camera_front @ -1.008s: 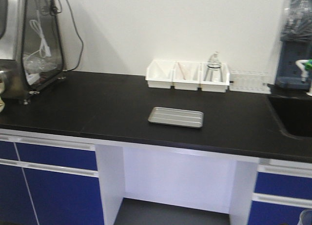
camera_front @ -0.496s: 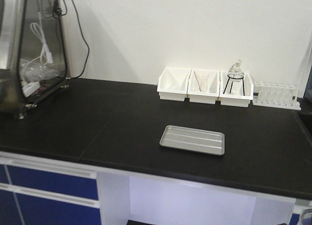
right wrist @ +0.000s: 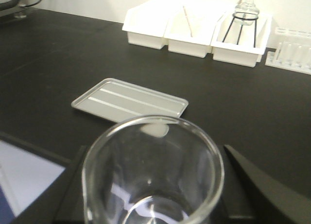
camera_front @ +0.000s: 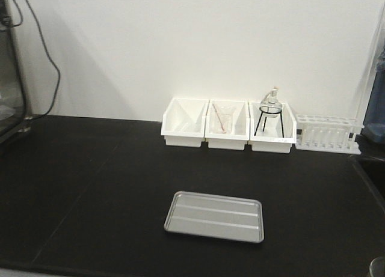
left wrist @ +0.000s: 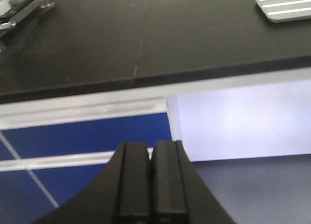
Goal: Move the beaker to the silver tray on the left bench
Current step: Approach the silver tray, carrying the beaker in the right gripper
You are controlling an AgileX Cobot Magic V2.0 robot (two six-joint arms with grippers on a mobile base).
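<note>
Now, left gripper point(left wrist: 150, 185): jaws pressed together, empty, hanging low in front of the bench point(left wrist: 97, 44) edge. The tray point(left wrist: 286, 3) lies well ahead and to the right of them. Best left parked.

Right gripper point(right wrist: 153, 204): jaws pinch the beaker point(right wrist: 153, 151) from both sides. It is upright, mouth up, held in the air near the bench's front edge. The tray sits ahead of these jaws and slightly left, flat and bare, well short of the bins point(right wrist: 194, 29).

Step in hand, as I read it, is carry and place:
- Travel forward and a touch left, keeping the glass upright.
- Centre over the tray before lowering.
- Set the base inside the rim, not on it.
- Release only once the base rests.
- Withdraw without brushing the wall.
</note>
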